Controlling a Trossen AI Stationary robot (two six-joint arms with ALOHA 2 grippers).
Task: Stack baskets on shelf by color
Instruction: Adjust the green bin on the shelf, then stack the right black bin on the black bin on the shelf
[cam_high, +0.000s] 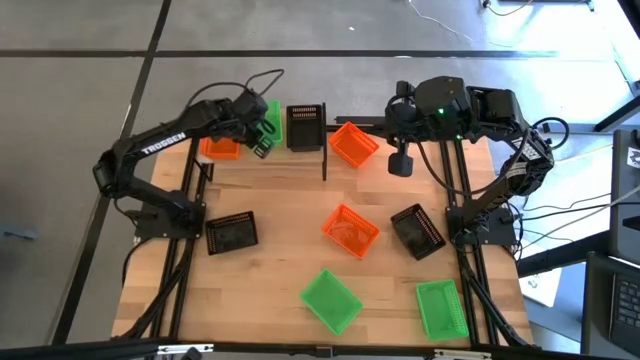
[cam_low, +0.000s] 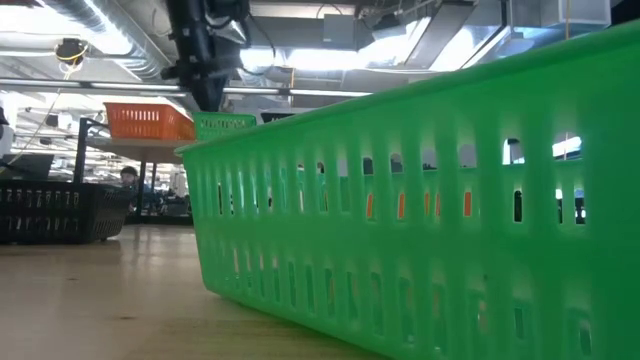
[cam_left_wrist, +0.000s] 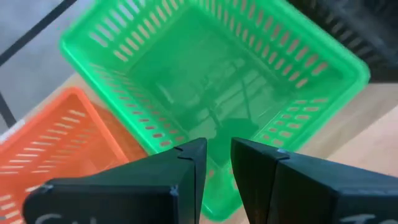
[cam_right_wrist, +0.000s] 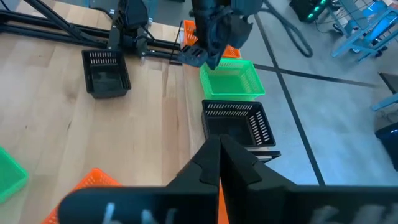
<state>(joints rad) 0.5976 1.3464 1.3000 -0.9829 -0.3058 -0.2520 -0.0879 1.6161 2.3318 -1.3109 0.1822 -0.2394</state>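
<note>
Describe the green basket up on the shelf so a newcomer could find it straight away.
Start at the shelf along the table's far edge. At its left end, the left gripper hovers by a green basket set between an orange basket and a black basket. It is the only green one on the shelf; the other two green baskets lie on the tabletop's near edge.

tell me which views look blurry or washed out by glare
Low view: a green basket sits close to the lens and fills much of the frame, its near wall soft, with bright ceiling lights behind it. Left wrist view: the green basket is soft at its far rim, but the left tool looks sharp. High view: glare whitens the floor at the upper right. Right wrist view: mostly sharp.
</note>
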